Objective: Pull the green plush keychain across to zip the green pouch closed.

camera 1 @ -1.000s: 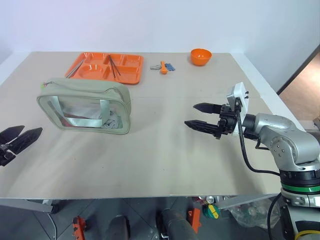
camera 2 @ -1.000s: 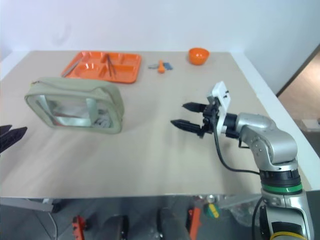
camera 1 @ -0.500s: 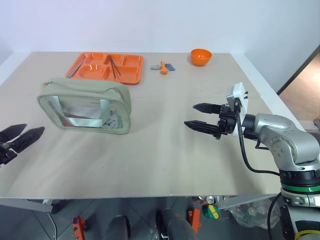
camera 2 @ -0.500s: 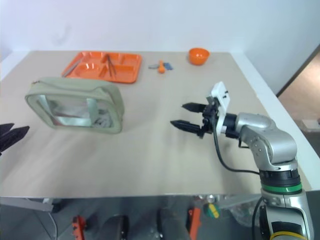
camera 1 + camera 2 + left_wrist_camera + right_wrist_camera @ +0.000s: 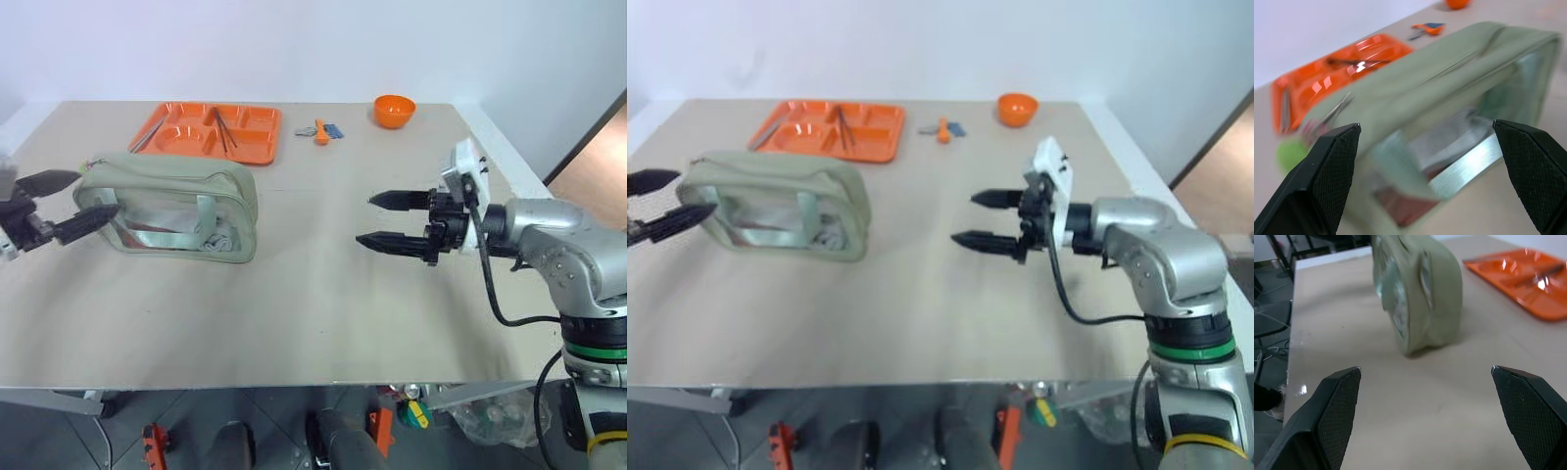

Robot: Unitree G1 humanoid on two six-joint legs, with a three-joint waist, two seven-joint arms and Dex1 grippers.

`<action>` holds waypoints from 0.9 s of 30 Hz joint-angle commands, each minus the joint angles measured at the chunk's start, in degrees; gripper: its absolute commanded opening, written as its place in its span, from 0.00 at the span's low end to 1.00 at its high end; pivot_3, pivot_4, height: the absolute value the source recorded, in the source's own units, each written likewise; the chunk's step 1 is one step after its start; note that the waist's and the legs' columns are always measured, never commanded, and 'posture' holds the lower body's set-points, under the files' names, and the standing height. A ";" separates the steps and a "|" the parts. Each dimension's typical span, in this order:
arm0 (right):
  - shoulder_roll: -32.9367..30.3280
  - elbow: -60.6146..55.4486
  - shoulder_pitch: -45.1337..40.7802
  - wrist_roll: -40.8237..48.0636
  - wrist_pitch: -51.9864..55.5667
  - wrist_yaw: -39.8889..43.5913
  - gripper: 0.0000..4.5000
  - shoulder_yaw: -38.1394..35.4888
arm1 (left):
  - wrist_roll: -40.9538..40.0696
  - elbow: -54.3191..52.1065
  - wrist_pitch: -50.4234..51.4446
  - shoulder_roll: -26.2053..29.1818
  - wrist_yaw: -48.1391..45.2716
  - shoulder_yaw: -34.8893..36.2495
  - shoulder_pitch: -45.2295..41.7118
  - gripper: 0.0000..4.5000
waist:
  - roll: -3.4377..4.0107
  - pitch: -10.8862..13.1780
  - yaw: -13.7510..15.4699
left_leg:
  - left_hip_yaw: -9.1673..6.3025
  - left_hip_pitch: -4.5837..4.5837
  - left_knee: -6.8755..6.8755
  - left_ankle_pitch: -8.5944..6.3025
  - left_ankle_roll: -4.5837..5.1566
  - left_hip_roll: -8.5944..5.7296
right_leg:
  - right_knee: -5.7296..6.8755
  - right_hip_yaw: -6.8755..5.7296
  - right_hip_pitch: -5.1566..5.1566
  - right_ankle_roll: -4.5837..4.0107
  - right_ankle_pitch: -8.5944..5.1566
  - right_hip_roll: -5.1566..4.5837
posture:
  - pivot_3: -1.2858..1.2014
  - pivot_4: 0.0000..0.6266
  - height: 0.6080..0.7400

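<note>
Where the green pouch (image 5: 168, 207) stands upright on the left half of the table (image 5: 313, 313), its clear window faces the robot and its webbing strap hangs down the front. The green plush keychain (image 5: 1290, 152) sits at the pouch's left end, a blurred lime blob in the left wrist view, beside the zipper's end. The left gripper (image 5: 67, 203) hovers at that same end of the pouch, its two black fingers spread wide with nothing between them, one tip just beside the pouch's corner; whether it touches cannot be told. The right gripper (image 5: 390, 219) hangs above the table well to the right of the pouch, pointing toward it, fingers equally far apart and empty. Behind the pouch lies an orange tray (image 5: 211, 132) holding utensils. Farther right along the far edge are a small orange-and-blue object (image 5: 321, 130) and an orange bowl (image 5: 394, 111).
</note>
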 commanded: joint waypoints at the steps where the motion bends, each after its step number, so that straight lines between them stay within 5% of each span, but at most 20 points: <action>1: -0.54 -2.95 0.25 1.32 0.20 -0.23 0.98 -1.34 | 1.74 1.50 -3.03 3.49 -5.58 -3.56 -5.95 1.00 | 0.00 0.00 0.01 | -0.02 -0.01 0.00 -0.01 0.02 -0.01 | 0.01 -0.02 0.00 0.00 -0.02 0.00 | 0.52 0.24 1.00; 11: 0.43 -6.38 2.39 3.55 2.04 -3.55 0.98 -3.15 | 13.38 17.52 -13.08 2.91 -18.21 -19.66 -23.95 1.00 | 0.01 0.01 -0.02 | 0.01 0.03 0.10 -0.03 0.08 -0.02 | 0.13 0.02 0.01 0.01 -0.02 0.04 | 0.52 0.24 1.00; 21: 0.59 -9.40 4.79 6.08 3.18 -7.32 0.98 -4.95 | 22.67 32.51 -21.55 -2.82 -26.18 -28.60 -37.83 1.00 | 0.01 0.00 0.09 | -0.02 -0.06 0.22 -0.07 0.13 -0.06 | 0.16 0.00 0.00 0.03 -0.04 0.03 | 0.52 0.24 1.00; 27: 0.14 -10.13 5.56 6.93 3.38 -8.37 0.99 -5.44 | 25.18 36.62 -23.87 -3.90 -30.28 -29.86 -40.09 0.51 | 0.01 0.01 -0.12 | 0.02 -0.06 0.30 -0.12 0.22 -0.07 | 0.25 0.08 -0.01 0.04 -0.04 0.04 | 0.52 0.24 1.00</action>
